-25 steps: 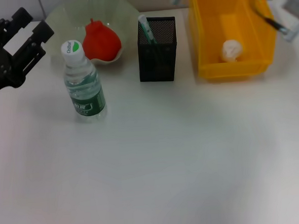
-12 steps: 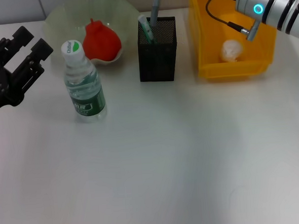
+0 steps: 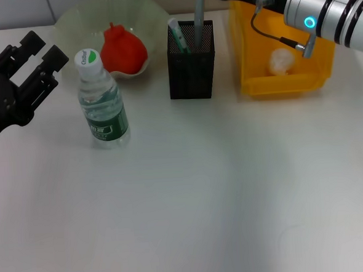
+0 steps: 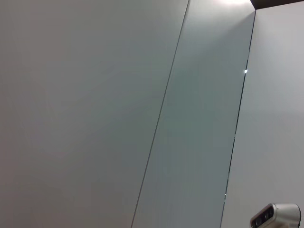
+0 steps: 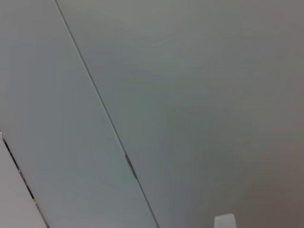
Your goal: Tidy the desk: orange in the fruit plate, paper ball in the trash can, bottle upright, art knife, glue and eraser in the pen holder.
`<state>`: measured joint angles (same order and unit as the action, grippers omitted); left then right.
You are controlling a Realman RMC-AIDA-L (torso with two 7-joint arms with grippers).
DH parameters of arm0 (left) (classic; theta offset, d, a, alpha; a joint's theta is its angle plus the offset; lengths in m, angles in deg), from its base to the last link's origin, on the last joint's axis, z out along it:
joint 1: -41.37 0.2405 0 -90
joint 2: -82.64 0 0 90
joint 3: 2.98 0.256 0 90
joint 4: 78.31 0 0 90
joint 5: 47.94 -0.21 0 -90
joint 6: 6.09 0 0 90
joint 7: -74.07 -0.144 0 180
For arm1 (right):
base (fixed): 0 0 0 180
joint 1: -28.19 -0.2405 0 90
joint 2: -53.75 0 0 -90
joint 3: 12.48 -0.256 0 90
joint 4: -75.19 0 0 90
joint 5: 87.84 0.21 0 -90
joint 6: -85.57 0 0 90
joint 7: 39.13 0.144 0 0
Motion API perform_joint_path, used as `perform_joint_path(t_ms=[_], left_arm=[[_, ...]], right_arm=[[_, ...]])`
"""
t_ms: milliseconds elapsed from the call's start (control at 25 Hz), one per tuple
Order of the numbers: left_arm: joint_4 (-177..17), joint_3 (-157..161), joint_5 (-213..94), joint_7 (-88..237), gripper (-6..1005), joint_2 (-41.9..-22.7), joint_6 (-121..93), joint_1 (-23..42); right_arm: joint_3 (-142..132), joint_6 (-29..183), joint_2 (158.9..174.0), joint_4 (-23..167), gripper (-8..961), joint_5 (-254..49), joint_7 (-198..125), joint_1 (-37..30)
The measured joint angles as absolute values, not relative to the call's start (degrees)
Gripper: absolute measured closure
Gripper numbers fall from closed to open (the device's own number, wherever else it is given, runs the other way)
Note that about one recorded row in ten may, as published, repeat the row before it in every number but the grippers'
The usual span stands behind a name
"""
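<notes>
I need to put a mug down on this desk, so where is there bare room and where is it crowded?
Bare: the whole near half of the desk, in front of the bottle, pen holder and yellow bin. Crowded: the back row, where the plate, bottle, pen holder and bin stand close, the left gripper beside the bottle, and the right arm above the bin.

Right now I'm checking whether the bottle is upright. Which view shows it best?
The head view: the bottle stands upright on the desk, cap on, beside the left gripper. Both wrist views show only blank wall panels, no bottle.
</notes>
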<state>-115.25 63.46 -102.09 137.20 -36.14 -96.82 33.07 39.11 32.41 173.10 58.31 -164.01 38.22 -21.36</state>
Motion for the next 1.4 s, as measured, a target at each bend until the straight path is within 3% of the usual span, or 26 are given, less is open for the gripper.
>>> perform_joint_path(t_ms=[680, 1000, 1280, 1400], left_arm=[[-114.78, 63.38, -102.08, 136.95, 393, -35.98, -96.87, 31.78], [-115.73, 62.84, -102.14, 139.06, 393, -35.67, -96.91, 31.61], [-125.47, 58.86, -105.41, 152.37, 392, -33.10, -97.44, 32.00], [-128.03, 58.49, -106.57, 155.72, 392, -32.38, -97.94, 32.02]], right_arm=[[39.09, 31.12, 173.29, 58.66, 804, -163.39, 35.45, -19.59], [39.09, 18.69, 173.11, 53.73, 396, -163.18, 38.39, -15.51], [38.46, -2.35, 172.61, 27.41, 319, -163.27, 58.32, -2.80], [38.02, -5.46, 172.24, 21.85, 294, -163.51, 62.26, -0.56]])
